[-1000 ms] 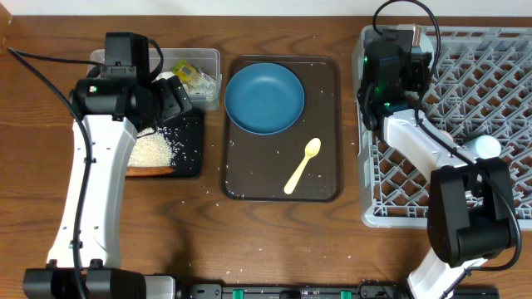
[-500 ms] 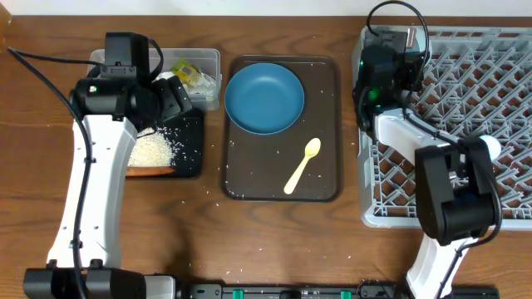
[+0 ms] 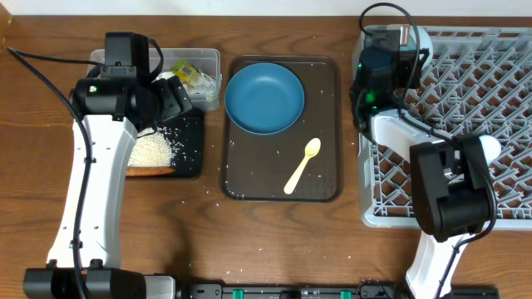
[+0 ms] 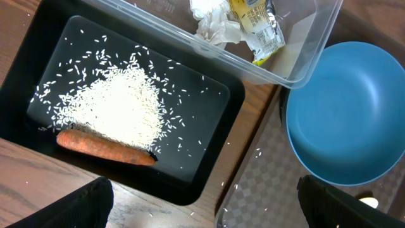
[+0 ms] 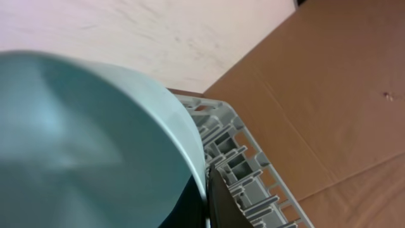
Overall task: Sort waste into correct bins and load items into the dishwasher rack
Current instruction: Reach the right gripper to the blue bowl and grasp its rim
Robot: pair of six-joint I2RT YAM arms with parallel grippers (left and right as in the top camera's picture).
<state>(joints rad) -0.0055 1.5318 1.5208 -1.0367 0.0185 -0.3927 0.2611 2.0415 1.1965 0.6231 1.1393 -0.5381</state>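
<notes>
Right gripper (image 3: 403,41): clamped on the light blue cup (image 5: 82,145). One dark finger (image 5: 218,202) lies against the cup's rim. The other finger shows on the other side of the rim. The cup is held above the far left corner of the dishwasher rack (image 3: 499,100), which sits at the right edge of the counter.

Left gripper (image 4: 202,196): fingers spread wide apart, holding nothing and touching nothing. It hangs over the far edge of the black tray (image 4: 209,164), toward the far left corner of the counter.

Black tray contents: heaped rice grains (image 4: 123,114), with the orange piece (image 4: 104,147) lying along the heap's near side.

Clear tub (image 4: 297,57): beside the tray on its far side. It holds the crumpled tissue (image 4: 212,19) and the yellow-green wrapper (image 4: 256,28).

Brown serving tray (image 3: 249,174), mid-counter: carries the blue plate (image 3: 264,98) and the pale yellow spoon (image 3: 302,165), lying apart.
</notes>
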